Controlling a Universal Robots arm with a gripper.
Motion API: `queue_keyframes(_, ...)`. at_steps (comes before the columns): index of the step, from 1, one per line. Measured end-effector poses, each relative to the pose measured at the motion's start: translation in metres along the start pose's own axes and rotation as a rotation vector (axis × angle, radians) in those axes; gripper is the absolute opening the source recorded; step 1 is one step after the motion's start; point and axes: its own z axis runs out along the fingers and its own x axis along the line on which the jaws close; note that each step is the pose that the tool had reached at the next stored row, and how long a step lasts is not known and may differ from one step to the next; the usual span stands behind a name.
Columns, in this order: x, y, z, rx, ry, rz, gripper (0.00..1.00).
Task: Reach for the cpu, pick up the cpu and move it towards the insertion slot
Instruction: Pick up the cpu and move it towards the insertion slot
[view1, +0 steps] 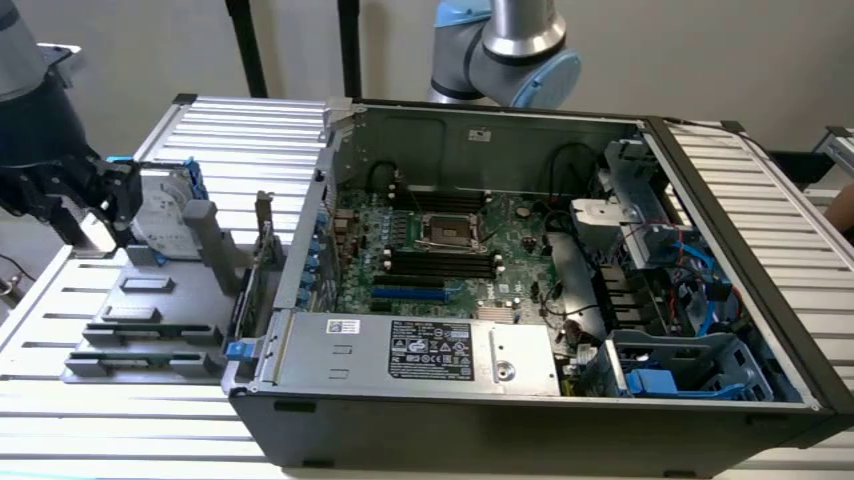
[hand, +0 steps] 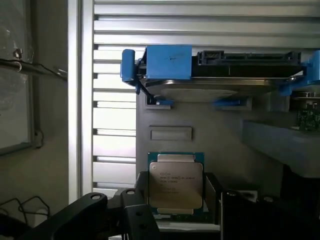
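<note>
Our hand (view1: 87, 222) is closed on the cpu (hand: 175, 182), pinching its side edges. We judge a square grip and height over the case wall (view1: 296, 250) matter most, since the insertion slot (view1: 447, 232) lies at 3 o'clock in the exterior view.

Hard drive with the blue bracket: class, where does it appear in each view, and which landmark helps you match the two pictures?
Exterior view: the hard drive stands at the exterior view's left, outside the computer case, on the grey holder.
Wrist view: the hard drive sits beyond the cpu, on the same holder.
Shared landmark: the grey holder.
</note>
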Motion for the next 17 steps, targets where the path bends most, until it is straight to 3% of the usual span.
queue_keyframes(3, -0.011, -0.0013, -0.0138, -0.0016, -0.0001, 0.000, 0.54)
queue_keyframes(17, -0.072, -0.0076, -0.0738, -0.0271, -0.0003, -0.002, 0.54)
